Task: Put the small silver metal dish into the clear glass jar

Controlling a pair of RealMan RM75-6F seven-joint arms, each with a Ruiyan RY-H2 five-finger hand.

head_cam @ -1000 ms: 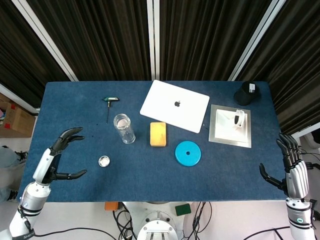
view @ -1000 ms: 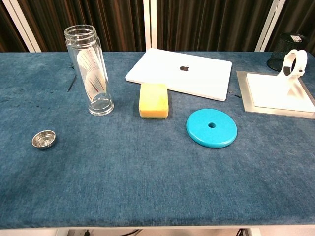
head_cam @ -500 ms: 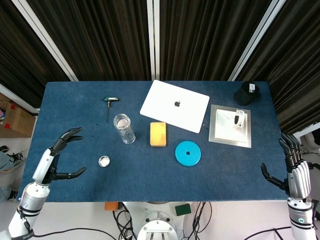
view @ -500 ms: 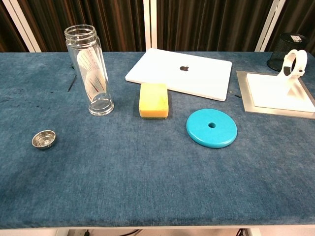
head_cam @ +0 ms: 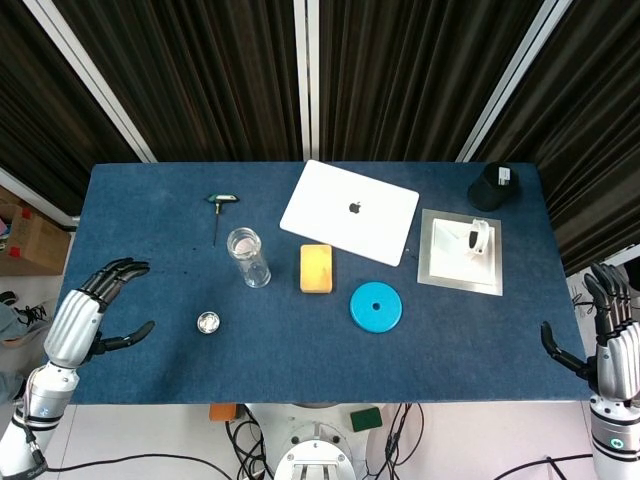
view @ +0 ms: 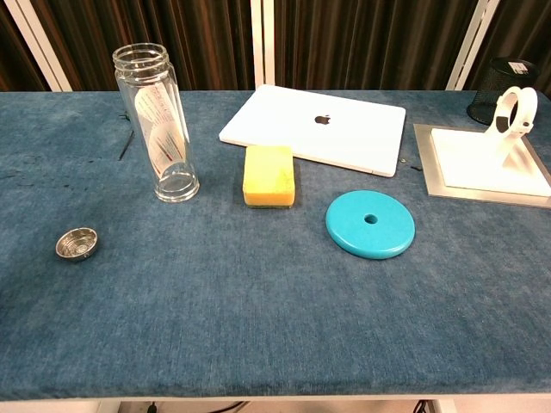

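Note:
The small silver metal dish lies on the blue table near its front left. Just behind it to the right stands the clear glass jar, upright with its mouth up and a white paper leaflet inside. My left hand hangs open at the table's left front edge, well left of the dish, fingers spread. My right hand is open off the right front corner, far from both. Neither hand shows in the chest view.
A yellow sponge and a blue disc lie right of the jar. Behind them sit a white laptop, a white stand on a metal plate, a black mesh cup and a hex key.
Both hands have moved a little outward; the left now sits further left, the right a little further right. Dish and jar have not moved.

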